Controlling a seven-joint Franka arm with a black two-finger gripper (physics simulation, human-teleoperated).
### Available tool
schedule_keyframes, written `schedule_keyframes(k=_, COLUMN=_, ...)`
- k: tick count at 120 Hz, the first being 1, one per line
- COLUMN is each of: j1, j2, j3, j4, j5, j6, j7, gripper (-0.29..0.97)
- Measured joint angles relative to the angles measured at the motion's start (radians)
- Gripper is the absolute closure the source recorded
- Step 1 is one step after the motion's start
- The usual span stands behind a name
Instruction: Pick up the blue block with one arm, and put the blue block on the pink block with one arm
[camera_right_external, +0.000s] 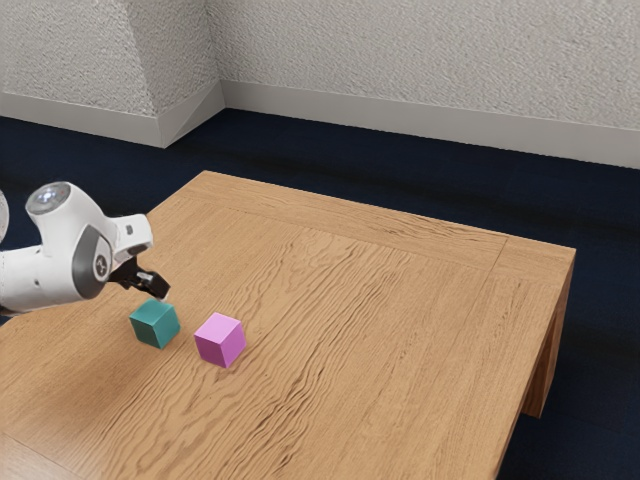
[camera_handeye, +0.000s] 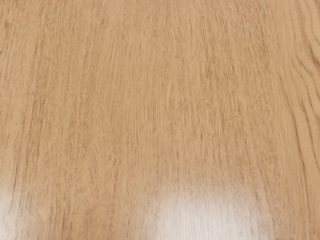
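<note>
The wooden surface (camera_right_external: 400, 330) takes up most of the exterior view, with dark carpet and a pale wall beyond its far edge. In the wrist view the same wood grain (camera_handeye: 160, 100) lies under the hand, with a soft glare patch on it.

The white arm (camera_right_external: 60, 260) comes in from the exterior view's left and reaches over the left part of the surface.

The pink block (camera_right_external: 220, 339) rests flat on the wood, just to the right of the blue block (camera_right_external: 154, 323) and apart from it by a narrow gap. The blue block, which renders as a teal shade, also sits flat on the surface with nothing on top of it.

The black gripper (camera_right_external: 150, 284) hangs just above and slightly to the far left of the blue block, close to its top corner. Whether it is spread or pressed together cannot be told here, and it does not appear to be pinching the block.

As a judgement, the task is at its start. The approach is under way, and the grasp, the lift, the carry to the right and the placing on the pink block are all left to do. No container has a part here; each block lies on bare wood.
</note>
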Motion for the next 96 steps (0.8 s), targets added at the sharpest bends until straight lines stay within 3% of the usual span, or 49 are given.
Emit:
schedule_keyframes(k=64, j1=0.005, j2=0.001, j3=-0.027, j4=-0.081, j5=-0.130, j6=0.066, j7=0.098, gripper=0.06)
schedule_keyframes(k=96, j1=0.015, j2=0.028, j3=-0.065, j4=-0.070, j5=-0.254, j6=0.072, j7=0.124, gripper=0.09)
